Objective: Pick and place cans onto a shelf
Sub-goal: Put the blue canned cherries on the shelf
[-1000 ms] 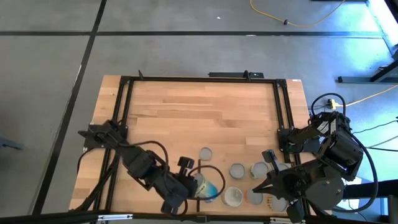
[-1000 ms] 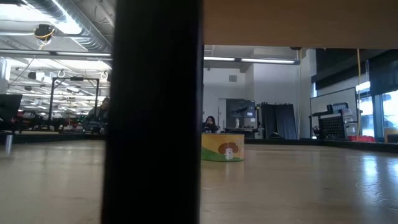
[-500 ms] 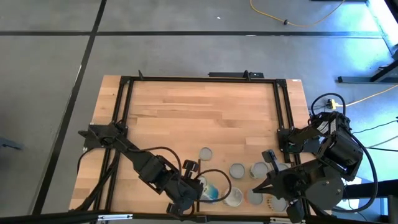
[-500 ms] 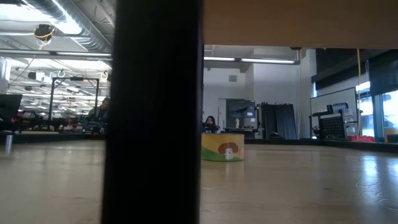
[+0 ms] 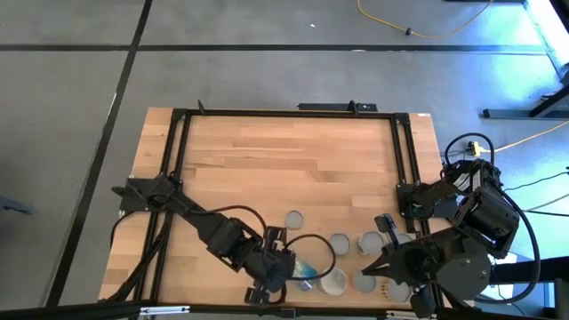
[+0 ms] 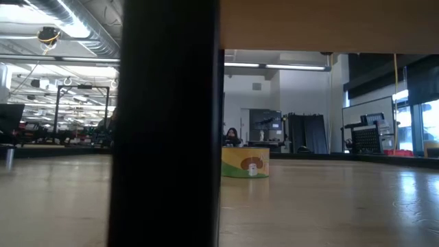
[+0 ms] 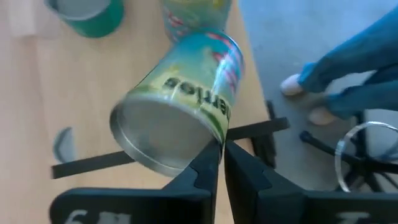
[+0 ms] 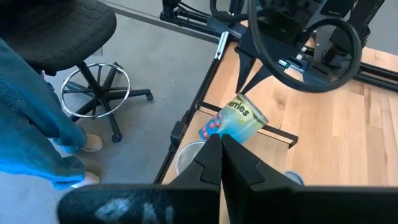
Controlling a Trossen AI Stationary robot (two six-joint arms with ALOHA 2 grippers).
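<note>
Cans [image 5: 339, 243] clustered upright near front edge of tabletop [image 5: 284, 151], silver tops upward. One blue-green can [image 7: 186, 93] tilted over at left end of cluster, bare base turned toward left claw [image 7: 221, 144]. Fingers of left claw almost together, tips against rim of that can; grip or mere contact: cannot tell. Right claw [image 8: 221, 138] closed and empty, poised above right end of cluster, pointing toward tilted can. Beyond front edge, legs of person [image 8: 34, 118] beside chair [image 8: 74, 25].
</note>
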